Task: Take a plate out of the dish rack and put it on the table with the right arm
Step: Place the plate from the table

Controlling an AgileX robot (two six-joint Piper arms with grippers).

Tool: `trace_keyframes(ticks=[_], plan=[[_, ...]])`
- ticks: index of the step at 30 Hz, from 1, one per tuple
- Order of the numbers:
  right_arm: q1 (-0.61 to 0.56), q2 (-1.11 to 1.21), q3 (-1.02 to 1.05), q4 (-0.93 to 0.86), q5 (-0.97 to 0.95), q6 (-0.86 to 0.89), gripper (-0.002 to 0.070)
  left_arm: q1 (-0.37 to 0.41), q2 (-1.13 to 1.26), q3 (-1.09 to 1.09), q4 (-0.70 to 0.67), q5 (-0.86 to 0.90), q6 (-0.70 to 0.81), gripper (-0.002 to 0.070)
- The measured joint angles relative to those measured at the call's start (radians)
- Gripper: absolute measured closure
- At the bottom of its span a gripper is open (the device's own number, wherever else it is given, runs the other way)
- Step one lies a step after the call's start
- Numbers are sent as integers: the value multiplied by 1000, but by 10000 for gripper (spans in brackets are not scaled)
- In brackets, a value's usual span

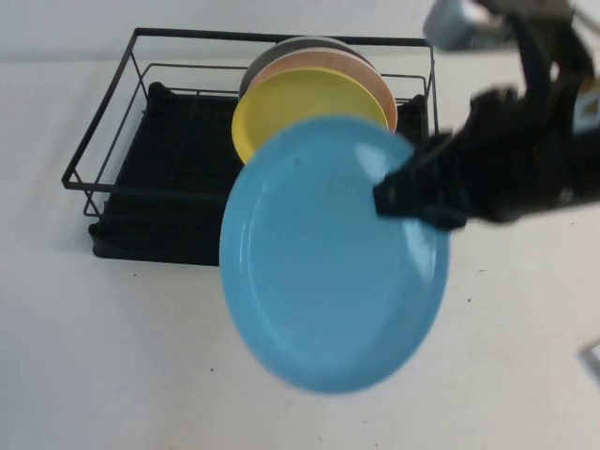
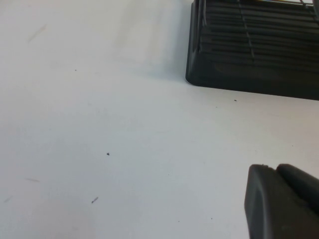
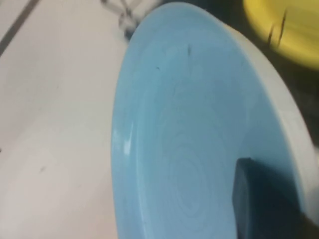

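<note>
The light blue plate point(image 1: 328, 272) hangs tilted in the air in front of the black dish rack point(image 1: 103, 150), above the white table point(image 1: 112, 356). My right gripper point(image 1: 398, 192) is shut on the plate's right rim, the arm reaching in from the right. In the right wrist view the plate point(image 3: 179, 124) fills the picture; one black finger point(image 3: 254, 199) of my right gripper point(image 3: 271, 172) presses its inner face, the other finger is hidden behind it. My left gripper point(image 2: 279, 172) is shut and empty, held over bare table well short of the rack.
A yellow plate point(image 1: 300, 103), a pink plate point(image 1: 361, 70) and a dark plate point(image 1: 309, 42) stand upright in the rack's right half. The yellow plate also shows in the right wrist view point(image 3: 284, 25). The rack's left half holds no dishes.
</note>
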Motion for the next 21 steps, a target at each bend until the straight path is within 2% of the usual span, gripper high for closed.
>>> trace_keyframes(ticks=[5,8,21], plan=[[88,-21,373,205,-338,93,585,0,0,0,0,0,0,679],[102,6,496,294,-472,95,585,0,0,0,0,0,0,679],[56,216,535,375,-682,99,585,0,0,0,0,0,0,679]])
